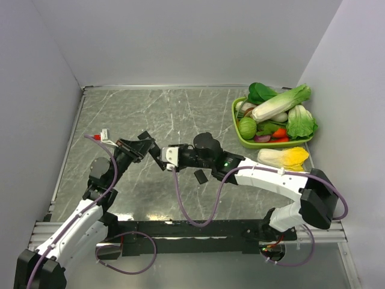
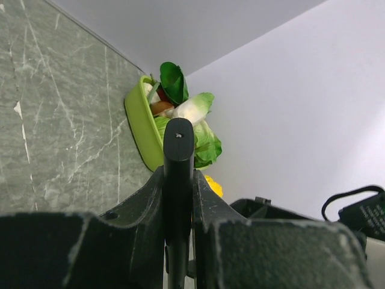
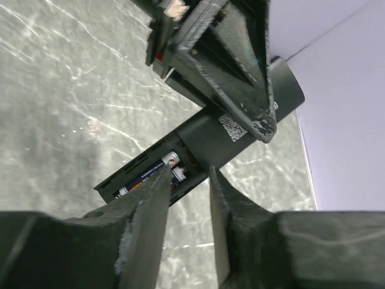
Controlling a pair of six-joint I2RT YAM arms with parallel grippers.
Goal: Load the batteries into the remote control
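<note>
The marbled grey table (image 1: 180,114) carries a green basket (image 1: 235,120) of vegetables at its far right corner. The left arm (image 1: 84,217) rises from its base and bends inward. The right arm (image 1: 271,177) reaches high across the middle of the table, so both wrists meet left of centre.

The remote control (image 3: 207,141) is off the table there. The left gripper (image 1: 133,149) is clenched across its width near the closed end, holding it edge-on with the open battery compartment (image 3: 144,171) facing the other wrist. It is a stiff, light, smooth plastic bar. Judging by that, the clamp on its long sides suits it, and a hard push on the free end could lever it out of the grip.

The right gripper (image 3: 187,180) hovers at the compartment's mouth with its jaws parted and nothing between them. One finger lies along the cell and the other is just off the remote's edge.

A small black cover piece (image 1: 200,176) lies on the table under the right forearm.

One of the batteries (image 3: 147,176) sits lengthways in the compartment, its metal tip towards the remote's middle. A second may lie beside it, but the finger hides that side. These cells are hard, slick and prone to roll. They are probably best pinched across the middle and pressed in against the spring end first.
</note>
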